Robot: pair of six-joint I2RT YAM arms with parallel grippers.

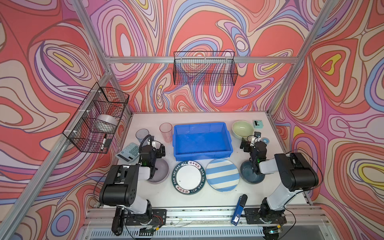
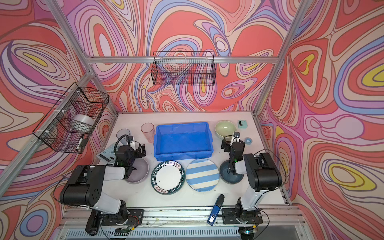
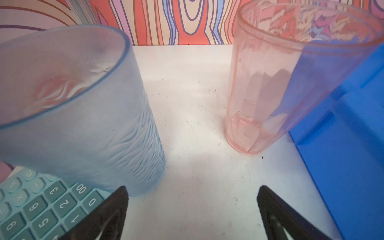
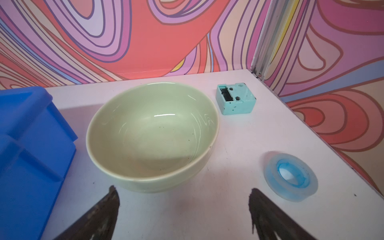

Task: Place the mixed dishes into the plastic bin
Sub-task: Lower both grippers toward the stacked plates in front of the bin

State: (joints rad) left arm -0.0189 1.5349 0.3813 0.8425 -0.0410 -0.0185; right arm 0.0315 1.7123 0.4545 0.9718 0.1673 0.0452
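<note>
left gripper (image 3: 193,189): wide open, holding nothing, just near of the gap between grey cup (image 3: 83,116) and pink cup (image 3: 259,93).
right gripper (image 4: 182,189): wide open, empty, just near of the green bowl (image 4: 152,135).
bin (image 1: 202,155): far centre; every dish we see sits outside it.
plates: lettered plate (image 1: 188,177) and striped plate (image 1: 222,174) just near of the bin.
bowls: lavender bowl (image 1: 162,172) under the left arm, dark bowl (image 1: 246,173) under the right.

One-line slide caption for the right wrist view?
Open right gripper facing the empty pale green bowl; blue plastic bin, small teal box and blue tape roll nearby.
</note>
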